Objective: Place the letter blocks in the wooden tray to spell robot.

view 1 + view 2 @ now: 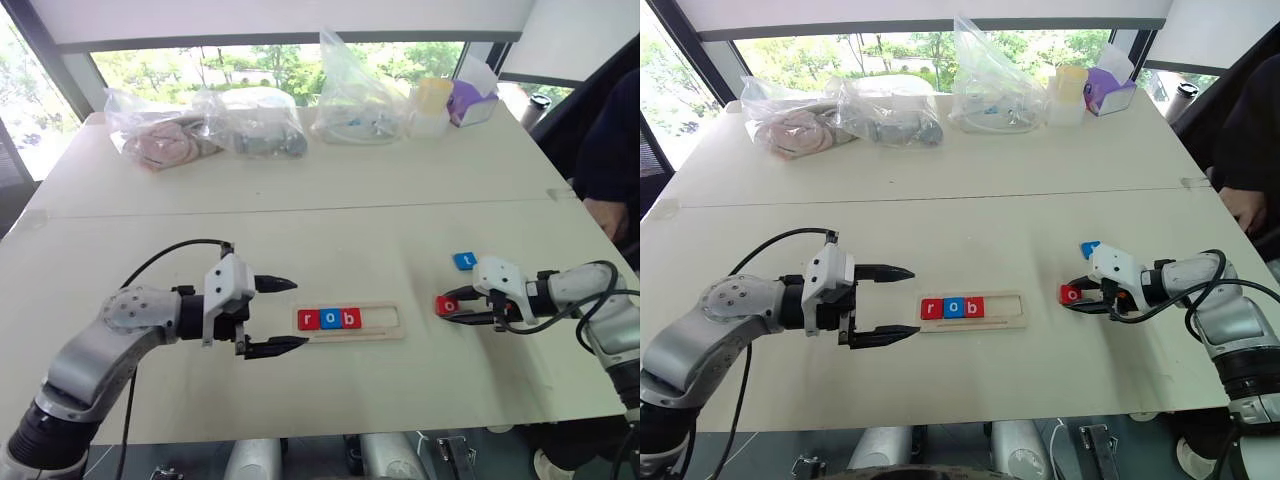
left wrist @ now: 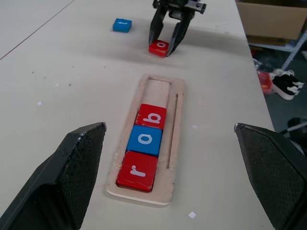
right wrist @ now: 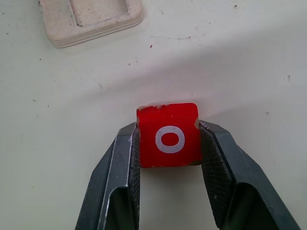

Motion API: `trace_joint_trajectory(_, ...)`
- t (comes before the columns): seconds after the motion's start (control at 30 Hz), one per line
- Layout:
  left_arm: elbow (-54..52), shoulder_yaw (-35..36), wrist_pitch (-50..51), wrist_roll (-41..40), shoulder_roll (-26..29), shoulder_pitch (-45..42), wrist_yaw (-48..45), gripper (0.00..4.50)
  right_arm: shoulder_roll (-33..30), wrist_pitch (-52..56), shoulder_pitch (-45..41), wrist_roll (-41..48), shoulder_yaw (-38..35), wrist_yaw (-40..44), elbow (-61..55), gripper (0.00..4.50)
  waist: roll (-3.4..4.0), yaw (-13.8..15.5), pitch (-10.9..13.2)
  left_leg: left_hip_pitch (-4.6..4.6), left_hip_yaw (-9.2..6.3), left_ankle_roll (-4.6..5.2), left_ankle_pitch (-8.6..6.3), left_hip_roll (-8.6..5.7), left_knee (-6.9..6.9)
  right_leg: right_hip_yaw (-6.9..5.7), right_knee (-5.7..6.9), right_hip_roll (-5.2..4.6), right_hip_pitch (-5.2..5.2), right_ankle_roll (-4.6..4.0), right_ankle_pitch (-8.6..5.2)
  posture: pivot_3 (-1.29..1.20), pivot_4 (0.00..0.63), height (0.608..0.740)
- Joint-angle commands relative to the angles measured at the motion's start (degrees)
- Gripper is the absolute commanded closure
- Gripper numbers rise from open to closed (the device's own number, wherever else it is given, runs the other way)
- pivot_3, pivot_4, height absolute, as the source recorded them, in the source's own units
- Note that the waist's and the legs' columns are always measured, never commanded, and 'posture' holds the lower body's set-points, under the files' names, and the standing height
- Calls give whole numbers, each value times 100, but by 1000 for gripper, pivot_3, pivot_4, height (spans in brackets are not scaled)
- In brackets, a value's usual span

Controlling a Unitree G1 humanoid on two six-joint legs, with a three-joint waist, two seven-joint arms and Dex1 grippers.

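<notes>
- The long, shallow wooden tray (image 1: 350, 321) of pale, layered wood with a thin raised rim is lying flat on the matte cream desk (image 1: 330, 200), between the two arms.
- Three square, glossy letter blocks are sitting side by side at the tray's left end: a red r block (image 2: 138, 170), a blue o block (image 2: 145, 140) and a red b block (image 2: 152, 116), each touching the next. The rest of the tray's recess is showing bare wood.
- The right hand (image 3: 169, 143), two black fingers with finely knurled inner pads, is clamped on a red o block (image 3: 169, 135) with a white lowercase letter; one pad is pressing each opposite side of the tile, which is resting on the desk to the right of the tray.
- A small blue t block (image 1: 465, 260) is lying flat on the desk just beyond the right hand, apart from the red tile.
- The left hand (image 1: 285, 315), with tapered black fingers on a white housing, is standing wide apart and gripping nothing, hanging just left of the tray's left end and pointing along it.
- At the far edge of the desk, crinkled clear plastic bags (image 1: 250, 120) with soft contents are sitting in a row, beside a pale yellow cup (image 1: 433, 100) and a purple box (image 1: 470, 100).
</notes>
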Motion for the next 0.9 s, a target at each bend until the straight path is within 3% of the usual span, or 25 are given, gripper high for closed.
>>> trace_joint_trajectory(0.03,-80,319,-168,-251,12,-55,-162,0,7,226,-68,178,-71,-34,-756,3347,3,-4,2,0,0,0,0,0,0,0,1,0,0,1,0,0,150,739)
trace_joint_trajectory(0.33,54,311,-434,-271,156,-112,-652,0,179,1261,-322,451,224,-124,-2190,3347,6,26,3,0,-1,0,0,1,-3,0,0,0,-2,3,1,0,150,739)
trace_joint_trajectory(0.9,-140,191,-353,-281,30,-135,-444,0,725,1499,-611,190,1046,-371,-2361,3347,5,15,3,-4,-2,0,0,0,-1,0,0,-1,-3,10,5,0,150,739)
